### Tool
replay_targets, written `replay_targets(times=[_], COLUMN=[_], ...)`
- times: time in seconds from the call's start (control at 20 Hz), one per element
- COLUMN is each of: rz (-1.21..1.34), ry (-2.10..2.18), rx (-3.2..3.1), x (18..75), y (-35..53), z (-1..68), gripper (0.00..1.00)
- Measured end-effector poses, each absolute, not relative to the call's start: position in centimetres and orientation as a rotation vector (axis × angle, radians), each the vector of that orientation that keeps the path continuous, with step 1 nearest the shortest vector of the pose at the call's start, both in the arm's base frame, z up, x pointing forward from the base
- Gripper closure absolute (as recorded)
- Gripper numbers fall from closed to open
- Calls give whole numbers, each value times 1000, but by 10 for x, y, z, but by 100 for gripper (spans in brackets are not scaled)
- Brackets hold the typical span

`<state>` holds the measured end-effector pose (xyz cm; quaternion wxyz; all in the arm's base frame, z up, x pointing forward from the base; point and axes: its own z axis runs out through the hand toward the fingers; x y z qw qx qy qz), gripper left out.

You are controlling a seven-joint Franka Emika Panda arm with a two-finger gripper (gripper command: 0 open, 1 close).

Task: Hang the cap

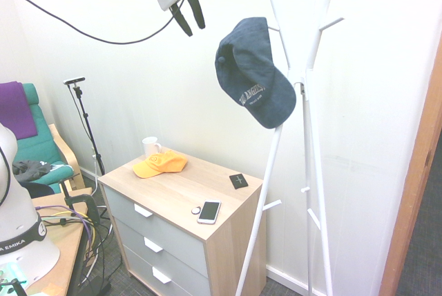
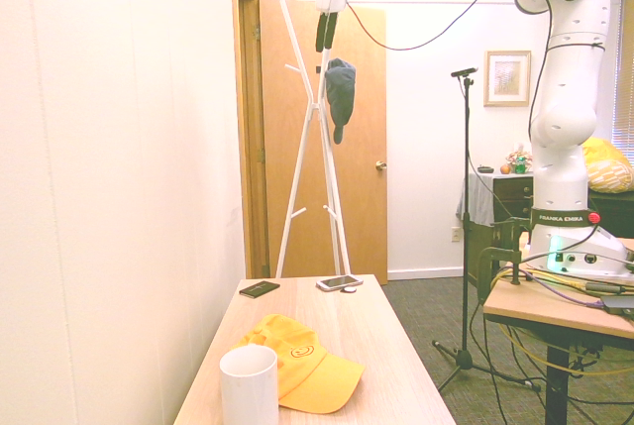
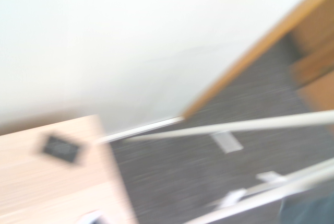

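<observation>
The dark navy cap point(image 1: 255, 74) hangs on a peg of the white coat stand point(image 1: 309, 144), brim pointing down, light lettering facing out. From the other side the cap point(image 2: 340, 95) shows as a dark shape on the stand point(image 2: 319, 162). My gripper point(image 1: 192, 16) is up and to the left of the cap, apart from it, open with nothing between its black fingers. In the second exterior view the gripper point(image 2: 325, 31) sits just above the cap. A dark blue sliver of the cap point(image 3: 308, 211) shows in a corner of the blurred wrist view.
A wooden chest of drawers point(image 1: 173, 196) below holds an orange-yellow cap point(image 1: 160, 164), a white mug point(image 1: 150, 147), a phone point(image 1: 209, 211) and a small black card point(image 1: 238, 181). A wall stands behind the stand, a wooden door point(image 2: 347, 148) beside it. A green armchair point(image 1: 38, 148) is far left.
</observation>
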<state>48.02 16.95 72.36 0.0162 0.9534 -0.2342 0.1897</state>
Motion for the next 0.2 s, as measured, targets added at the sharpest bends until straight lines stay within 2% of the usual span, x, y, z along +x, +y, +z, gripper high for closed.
replay_targets(times=[0.2], rz=[282], ry=[-783], rx=[3130], x=[478], y=[161], z=[703], gripper=[0])
